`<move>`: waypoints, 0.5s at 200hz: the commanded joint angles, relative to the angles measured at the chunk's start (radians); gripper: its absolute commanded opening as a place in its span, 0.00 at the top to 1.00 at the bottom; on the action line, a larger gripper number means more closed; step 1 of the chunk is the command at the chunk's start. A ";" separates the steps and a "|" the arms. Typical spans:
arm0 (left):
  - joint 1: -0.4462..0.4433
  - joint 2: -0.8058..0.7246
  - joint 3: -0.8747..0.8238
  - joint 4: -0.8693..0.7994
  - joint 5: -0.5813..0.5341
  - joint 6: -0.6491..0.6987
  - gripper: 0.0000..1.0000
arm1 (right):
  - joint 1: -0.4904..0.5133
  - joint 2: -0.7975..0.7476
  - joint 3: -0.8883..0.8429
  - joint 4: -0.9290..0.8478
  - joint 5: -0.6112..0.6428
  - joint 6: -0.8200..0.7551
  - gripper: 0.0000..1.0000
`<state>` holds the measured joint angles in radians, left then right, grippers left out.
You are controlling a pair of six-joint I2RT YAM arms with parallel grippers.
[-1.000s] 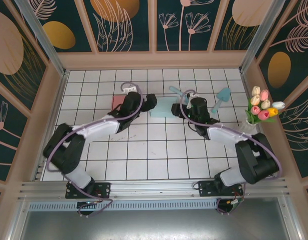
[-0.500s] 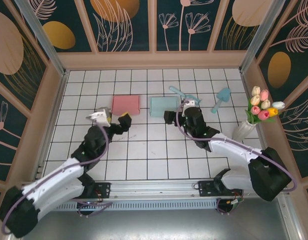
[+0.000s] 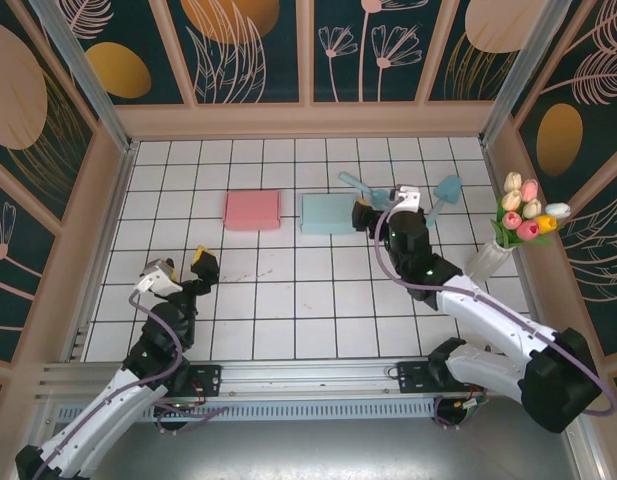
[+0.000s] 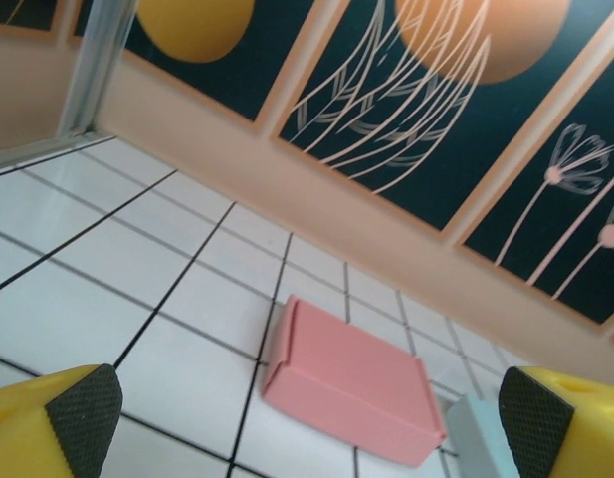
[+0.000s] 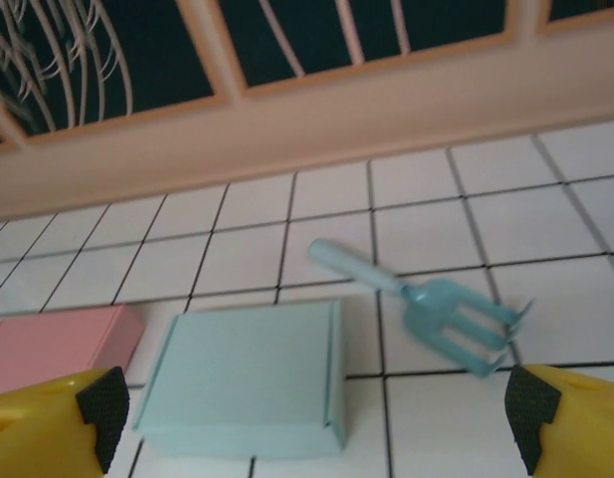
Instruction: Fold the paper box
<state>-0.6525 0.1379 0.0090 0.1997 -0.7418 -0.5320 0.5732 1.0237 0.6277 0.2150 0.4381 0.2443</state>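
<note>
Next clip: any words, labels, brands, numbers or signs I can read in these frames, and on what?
No readable text anywhere in these frames.
pink box: plain surface, no print.
light blue box: plain surface, no print.
garden fork and trowel: no marking can be made out.
wall panels: drawn flowers and leaves, no lettering.

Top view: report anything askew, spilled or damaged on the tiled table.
Nothing stands out: the pink paper box and the light blue paper box lie flat, closed and side by side, with no visible damage, and nothing is spilled.
</note>
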 commanded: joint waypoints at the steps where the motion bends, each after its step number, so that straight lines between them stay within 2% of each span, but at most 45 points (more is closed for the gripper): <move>1: 0.006 0.008 0.003 -0.029 -0.070 -0.028 0.01 | -0.095 -0.040 0.025 0.040 -0.002 -0.058 0.01; 14: 0.007 -0.006 0.000 -0.039 -0.086 -0.036 0.01 | -0.162 -0.035 0.011 0.063 -0.067 -0.152 0.01; 26: 0.007 -0.027 -0.002 -0.050 -0.087 -0.040 0.01 | -0.203 -0.019 -0.022 0.099 -0.061 -0.217 0.01; 57: 0.005 -0.083 -0.013 -0.075 -0.093 -0.048 0.01 | -0.342 0.015 -0.185 0.316 -0.102 -0.262 0.01; 74: 0.006 -0.100 -0.014 -0.087 -0.097 -0.054 0.01 | -0.445 0.052 -0.294 0.468 -0.160 -0.233 0.01; 100: 0.006 -0.098 -0.014 -0.088 -0.098 -0.059 0.01 | -0.576 0.146 -0.352 0.574 -0.320 -0.088 0.01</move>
<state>-0.6525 0.0502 0.0090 0.1337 -0.8177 -0.5770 0.0765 1.1103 0.3138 0.5732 0.2840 0.0566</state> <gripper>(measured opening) 0.985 0.990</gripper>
